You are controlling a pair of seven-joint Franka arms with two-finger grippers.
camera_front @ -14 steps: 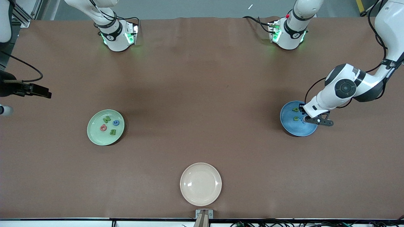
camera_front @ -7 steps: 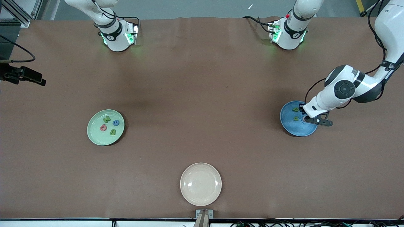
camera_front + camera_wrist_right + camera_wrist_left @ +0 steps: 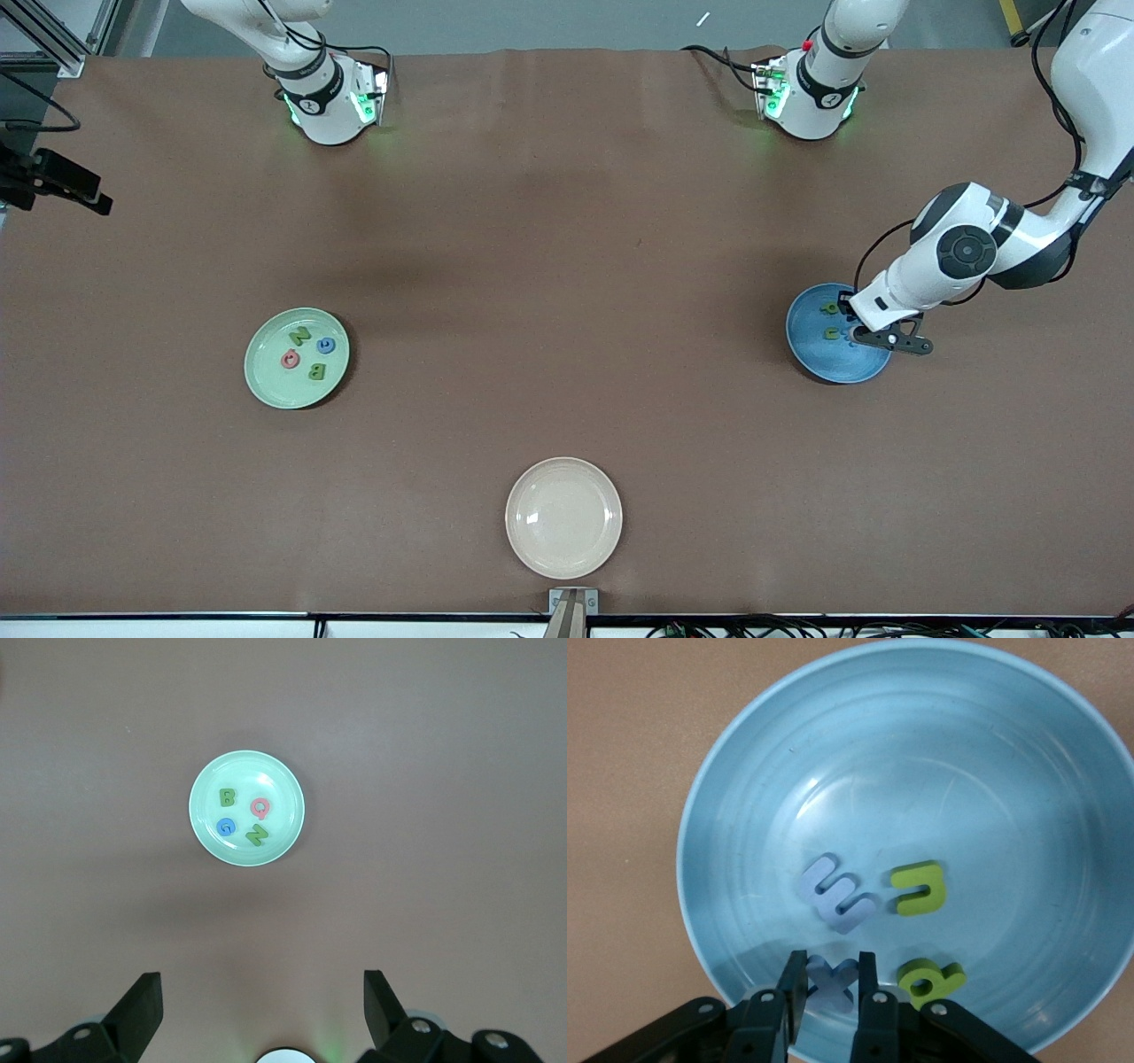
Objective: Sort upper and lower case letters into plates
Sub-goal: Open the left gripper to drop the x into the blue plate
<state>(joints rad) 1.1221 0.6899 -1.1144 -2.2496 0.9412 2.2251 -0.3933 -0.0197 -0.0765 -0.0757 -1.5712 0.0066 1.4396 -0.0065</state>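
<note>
The blue x (image 3: 830, 979) sits low in the sky blue plate (image 3: 808, 354), at about six o'clock in the left wrist picture, with the left end effector (image 3: 830, 985) closed on it, one finger to each side. Whether the x already rests on the plate floor or hangs just above it I cannot say for certain. Close by in the same plate lie the blue m (image 3: 835, 893), the green u (image 3: 920, 888) and the green p-like letter (image 3: 930, 980), the last at roughly five o'clock from the m.

Toward the right arm's end of the surface (image 3: 567, 266), the mint green plate (image 3: 266, 381) holds the green N (image 3: 300, 336), blue G (image 3: 326, 346), pink Q (image 3: 290, 359) and green B (image 3: 316, 372).

By my reading, the sort is all but finished: four capitals in one plate, three small letters plus the gripped x in the other, and no loose letter visible elsewhere. What remains appears to be only releasing the x.

The cream plate (image 3: 563, 517), at six o'clock in the front view, is empty. The right end effector (image 3: 262, 1014) waits high over the surface near that arm's end, fingers spread wide and holding nothing.
</note>
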